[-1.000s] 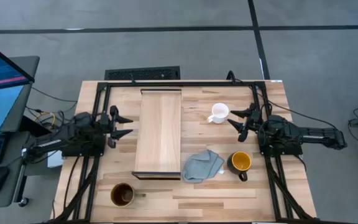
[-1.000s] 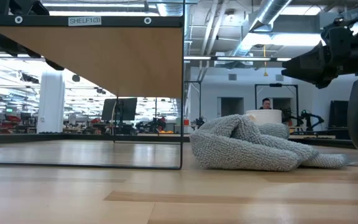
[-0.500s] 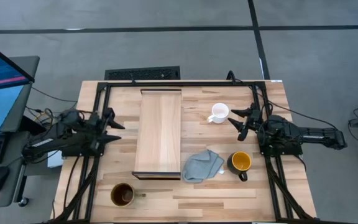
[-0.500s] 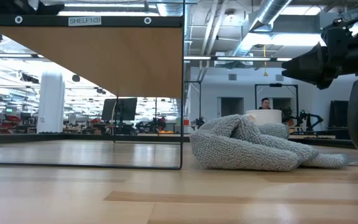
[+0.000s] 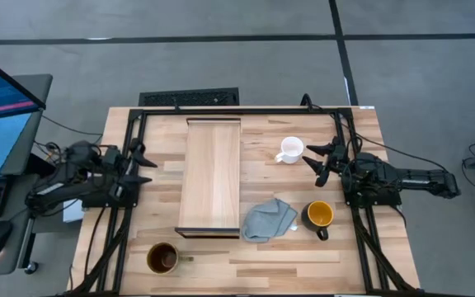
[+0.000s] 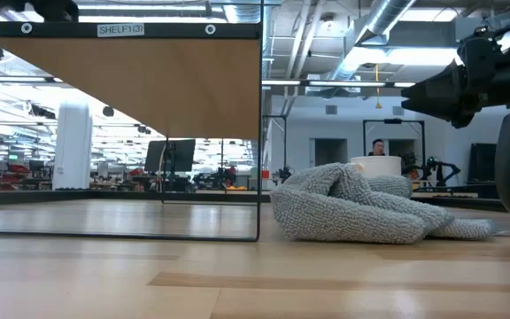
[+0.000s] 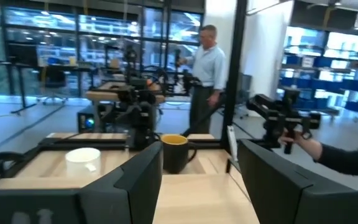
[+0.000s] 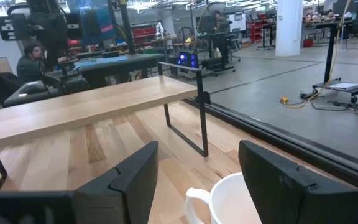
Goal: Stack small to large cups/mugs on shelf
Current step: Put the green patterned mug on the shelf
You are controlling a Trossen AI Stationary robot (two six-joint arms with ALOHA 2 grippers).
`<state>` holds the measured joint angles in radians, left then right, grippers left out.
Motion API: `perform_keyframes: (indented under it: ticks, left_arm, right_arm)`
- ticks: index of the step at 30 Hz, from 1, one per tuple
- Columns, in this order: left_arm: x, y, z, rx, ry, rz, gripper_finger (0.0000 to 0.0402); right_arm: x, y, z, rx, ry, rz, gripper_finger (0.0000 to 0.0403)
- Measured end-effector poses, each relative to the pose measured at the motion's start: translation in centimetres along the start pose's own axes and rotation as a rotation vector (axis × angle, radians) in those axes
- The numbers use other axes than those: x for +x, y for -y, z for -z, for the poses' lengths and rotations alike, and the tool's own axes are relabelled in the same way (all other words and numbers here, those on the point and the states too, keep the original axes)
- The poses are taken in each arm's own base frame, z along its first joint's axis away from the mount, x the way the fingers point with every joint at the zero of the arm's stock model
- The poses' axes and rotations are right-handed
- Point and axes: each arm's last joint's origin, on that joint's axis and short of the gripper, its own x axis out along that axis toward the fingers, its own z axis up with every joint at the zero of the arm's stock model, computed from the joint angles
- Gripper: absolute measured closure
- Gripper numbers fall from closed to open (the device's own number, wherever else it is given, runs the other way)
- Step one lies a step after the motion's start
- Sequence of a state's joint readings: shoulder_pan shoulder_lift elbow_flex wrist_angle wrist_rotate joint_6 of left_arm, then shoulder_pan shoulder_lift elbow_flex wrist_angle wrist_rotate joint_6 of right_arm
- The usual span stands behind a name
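Overhead view of a wooden table with two dark robot arms. The right gripper [image 5: 313, 158] sits right of centre in the frame, its fingers part open and holding nothing, pointing at the small white mug [image 5: 290, 150], which stands just beside the fingertips toward the upper middle right. In the right wrist view the white mug's rim and handle show between that gripper's two open fingers, close but not gripped. The left gripper [image 5: 138, 159] is at the left-centre edge of the table, also part open and empty, near the left side of the shelf [image 5: 211, 175]. The shelf is a long pale wood board on a dark frame, running top to bottom in the middle of the frame, and nothing stands on it. Below the right gripper, in the lower right, the black mug with a yellow-orange inside [image 5: 319, 215] stands on the table [image 5: 262, 256], with a crumpled grey cloth [image 5: 268, 219] just to its left, beside the shelf's lower right corner. The brown-olive mug [image 5: 162, 258] stands at the lower left, below the shelf's near end. Judged from this, the task has barely begun: all three mugs remain on the table, none is stacked, and the white mug looks like the first pick.
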<state>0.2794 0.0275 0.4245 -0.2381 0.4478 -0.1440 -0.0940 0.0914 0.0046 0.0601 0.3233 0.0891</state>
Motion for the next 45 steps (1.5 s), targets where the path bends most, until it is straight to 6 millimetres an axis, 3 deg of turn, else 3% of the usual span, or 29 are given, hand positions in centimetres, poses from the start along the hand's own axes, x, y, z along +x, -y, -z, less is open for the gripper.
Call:
perform_keyframes:
  ticks: [5, 11, 20, 27, 31, 36, 45]
  left_arm:
    - [0.7, -0.4, -1.2, -0.011, -0.022, -0.091, 0.0203]
    - [2.3, -0.6, -2.7, -0.01, -0.097, -0.011, 0.0203]
    - [4.1, -0.2, -3.6, -0.028, -0.281, -0.051, 0.0203]
    - [5.0, 1.4, -4.6, -0.094, -0.412, 0.016, 0.021]
    - [5.7, 2.4, -4.6, -0.136, -0.537, 0.006, 0.0237]
    - [6.8, 4.3, -4.6, -0.22, -0.661, 0.147, 0.0275]
    - [7.6, 6.9, -4.3, -0.342, -0.75, 0.256, 0.0314]
  right_arm:
    - [0.0, 0.1, 0.0, 0.001, 0.005, 0.024, 0.0158]
    - [0.0, 0.2, -0.1, 0.001, 0.014, 0.073, 0.0158]
    - [0.0, 0.2, -0.1, -0.001, 0.014, 0.074, 0.0158]
    - [0.0, 0.2, -0.1, -0.008, 0.013, 0.074, 0.0158]
    - [0.0, 0.2, -0.1, -0.008, 0.013, 0.074, 0.0158]
    - [0.0, 0.2, -0.1, -0.008, 0.013, 0.074, 0.0158]
    - [0.0, 0.2, -0.1, -0.007, 0.013, 0.074, 0.0158]
